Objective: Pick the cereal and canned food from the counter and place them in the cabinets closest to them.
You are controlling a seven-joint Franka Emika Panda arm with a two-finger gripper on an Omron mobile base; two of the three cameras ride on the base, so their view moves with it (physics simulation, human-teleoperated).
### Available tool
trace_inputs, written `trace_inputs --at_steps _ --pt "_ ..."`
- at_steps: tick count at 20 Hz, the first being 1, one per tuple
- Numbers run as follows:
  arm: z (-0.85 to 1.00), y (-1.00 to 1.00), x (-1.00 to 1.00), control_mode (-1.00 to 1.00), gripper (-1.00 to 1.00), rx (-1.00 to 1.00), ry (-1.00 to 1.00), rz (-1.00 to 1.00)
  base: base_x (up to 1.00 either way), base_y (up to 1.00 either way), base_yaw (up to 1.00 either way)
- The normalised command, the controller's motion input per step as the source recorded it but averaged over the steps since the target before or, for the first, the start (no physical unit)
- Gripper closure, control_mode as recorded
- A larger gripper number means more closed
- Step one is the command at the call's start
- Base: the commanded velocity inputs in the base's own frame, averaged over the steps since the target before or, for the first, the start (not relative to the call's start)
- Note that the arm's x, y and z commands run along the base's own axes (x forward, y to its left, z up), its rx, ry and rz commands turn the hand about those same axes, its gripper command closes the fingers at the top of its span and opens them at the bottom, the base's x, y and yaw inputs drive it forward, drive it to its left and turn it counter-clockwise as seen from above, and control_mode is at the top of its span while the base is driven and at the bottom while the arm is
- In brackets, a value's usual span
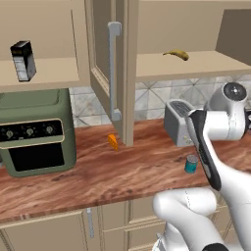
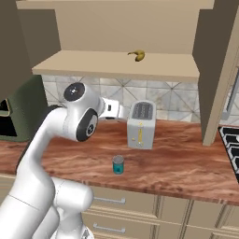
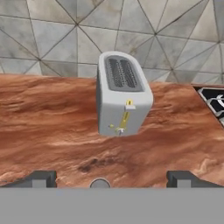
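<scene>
Half of the task is judged done. The cabinets (image 1: 130,29) stand open: on the left shelf the cereal (image 1: 23,60) is seen upright, already put away, and on the right shelf a banana (image 1: 177,54) lies. The canned food (image 1: 191,163) is left on the counter (image 1: 98,171), in front of the toaster (image 1: 177,122) and near the front edge, not yet grasped. The gripper (image 3: 111,177) is held spread wide and empty above the can, whose top shows between the tips.
</scene>
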Motion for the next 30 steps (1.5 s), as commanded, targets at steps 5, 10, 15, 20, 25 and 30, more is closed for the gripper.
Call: trace_inputs --at_steps 5,10,15,20,25,30 --pt "-0.48 -0.23 0.05 -1.00 -1.00 0.00 0.04 0.01 0.00 0.00 0.00" --pt "-0.48 -0.10 0.03 -1.00 -1.00 0.00 0.06 0.02 0.00 0.00 0.00" --pt "-0.49 -0.01 0.10 -1.00 -1.00 0.00 0.09 0.01 0.00 0.00 0.00" --pt "-0.42 -0.07 0.06 -1.00 -1.00 0.00 0.07 0.02 0.00 0.00 0.00" --pt "-0.43 -0.09 0.04 -1.00 -1.00 0.01 0.06 0.02 0.00 0.00 0.00" --pt "-0.39 -0.03 0.06 -1.00 -1.00 0.02 0.05 0.02 0.00 0.00 0.00"
